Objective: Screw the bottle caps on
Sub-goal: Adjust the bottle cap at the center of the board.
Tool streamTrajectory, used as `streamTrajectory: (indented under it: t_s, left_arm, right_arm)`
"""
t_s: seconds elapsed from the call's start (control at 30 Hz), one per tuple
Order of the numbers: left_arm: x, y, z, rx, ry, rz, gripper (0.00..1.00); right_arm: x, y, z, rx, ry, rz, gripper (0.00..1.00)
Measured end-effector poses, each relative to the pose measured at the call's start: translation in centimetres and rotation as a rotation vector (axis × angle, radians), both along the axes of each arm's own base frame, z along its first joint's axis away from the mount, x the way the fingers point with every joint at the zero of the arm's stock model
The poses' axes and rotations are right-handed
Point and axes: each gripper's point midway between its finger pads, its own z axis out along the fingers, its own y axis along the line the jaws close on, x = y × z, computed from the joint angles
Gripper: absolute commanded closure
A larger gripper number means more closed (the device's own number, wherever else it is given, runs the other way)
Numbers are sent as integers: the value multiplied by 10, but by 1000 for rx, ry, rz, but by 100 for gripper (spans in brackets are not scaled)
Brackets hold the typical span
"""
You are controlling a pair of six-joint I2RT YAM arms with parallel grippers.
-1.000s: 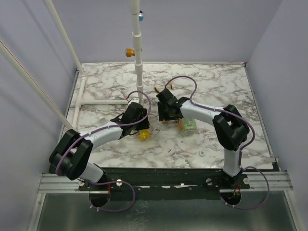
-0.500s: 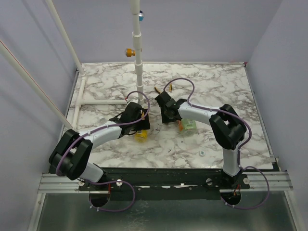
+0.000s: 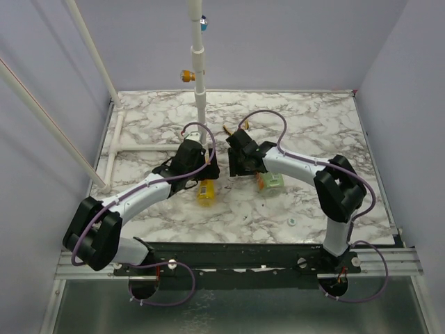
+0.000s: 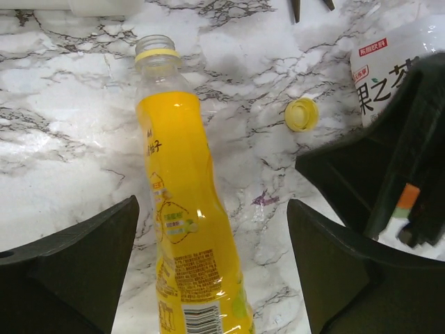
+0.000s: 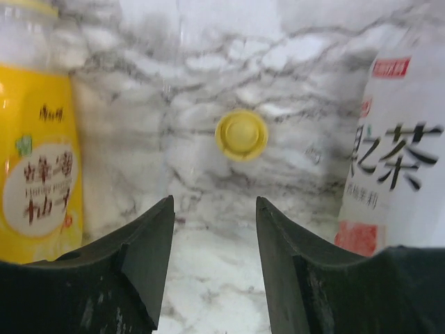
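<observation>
Your left gripper [image 4: 212, 207] has its fingers spread wide either side of the uncapped yellow plastic bottle [image 4: 182, 181], which lies on the marble table [image 4: 69, 104]. The fingers of your right gripper [image 5: 214, 202] are parted and pinch nothing. The small round yellow plastic cap [image 5: 241, 134] lies just ahead, between that bottle and the white-labelled clear plastic bottle [image 5: 389, 160].

Soft even light, right wrist view blurred.

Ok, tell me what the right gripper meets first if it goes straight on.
The right gripper would most likely meet the yellow cap, lying on the table ahead of its open fingers, though depth is unclear.
</observation>
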Motion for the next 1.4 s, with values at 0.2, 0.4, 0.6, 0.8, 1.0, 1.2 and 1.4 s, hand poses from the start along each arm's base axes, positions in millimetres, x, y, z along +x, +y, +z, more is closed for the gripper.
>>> streamTrajectory:
  t_s: [0.2,0.4,0.6,0.8,1.0,1.2,1.4]
  left_arm:
    - [-1,-1,6,0,-3,-15,12]
    - [-4,2,10,2,-8,-18,12]
    - [-3,2,17,0,-26,-30,12]
    - [-3,-2,22,-6,-36,-58,12]
    - [-5,-3,23,-8,-36,-74,12]
    - [-6,-3,25,-10,-39,-81,12]
    - [-8,-6,29,-23,-44,-103,12]
  right_arm:
    - [24,1,-12,-78,-29,-39,47]
    - [30,-6,-30,-151,-25,-57,54]
    - [30,-7,-31,-158,-25,-56,65]
    - [34,-7,-31,-168,-35,-52,54]
    - [41,-5,-31,-169,-50,-50,56]
    - [47,-5,-31,-159,-60,-58,56]
    - [52,-9,-31,-156,-66,-64,74]
